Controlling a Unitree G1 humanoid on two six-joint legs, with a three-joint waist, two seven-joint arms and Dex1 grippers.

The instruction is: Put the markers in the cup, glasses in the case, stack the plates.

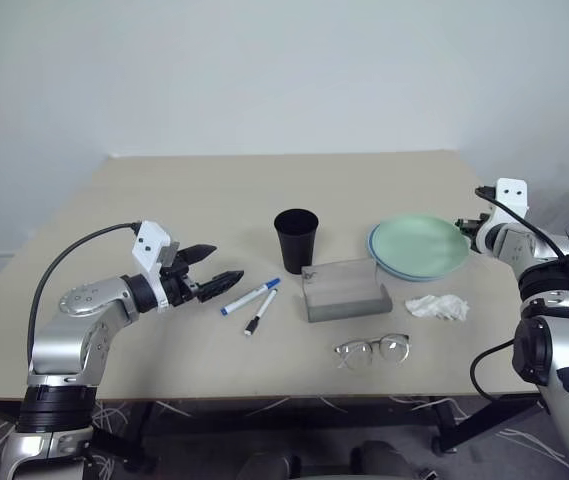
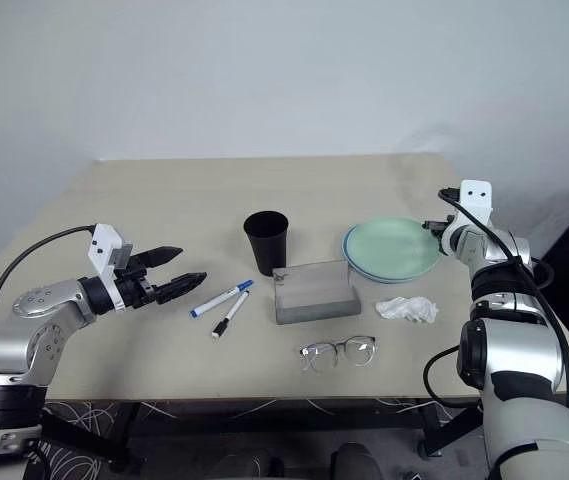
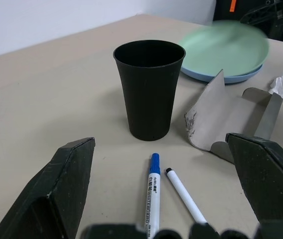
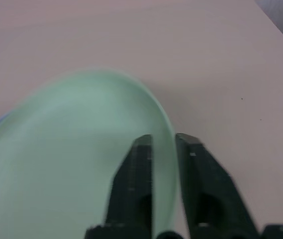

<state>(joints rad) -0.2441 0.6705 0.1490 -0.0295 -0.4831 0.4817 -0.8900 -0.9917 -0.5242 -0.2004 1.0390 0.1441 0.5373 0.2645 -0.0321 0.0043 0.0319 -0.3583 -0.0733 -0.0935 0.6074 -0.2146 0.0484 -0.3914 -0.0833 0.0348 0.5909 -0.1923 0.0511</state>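
Plates: mint plate (image 1: 419, 243) sits on top of the blue plate (image 1: 384, 264), near the table's (image 1: 164, 200) right edge, so the stack looks nearly done. My right gripper (image 4: 163, 144) straddles the mint rim at the plate's right side, one finger over the rim and one outside it, with a narrow gap showing between them; I judge it as still clamping, not letting go, though contact with the rim is hard to tell.

Markers next, I judge. Blue-cap marker (image 1: 250, 296) and black-cap marker (image 1: 260, 311) lie side by side toward the front edge, left of centre, not touching. Both long axes run diagonally, caps differing: blue cap points toward the cup (image 1: 296, 234), black cap points toward the front edge. My left gripper (image 1: 222, 268) hovers just left of them, fingers spread wide, empty, aimed along the table toward them. Left arm is clearly the nearer one; right is well apart, across the table.

Key relation: markers lie straight ahead of the left fingers, cup upright just beyond them, so the reach runs along one line.

Case (image 1: 344, 290) sits open at centre, right of the markers. Glasses (image 1: 372, 349) lie near the front edge, in front of the case. Tissue (image 1: 438, 306) is right of the case.
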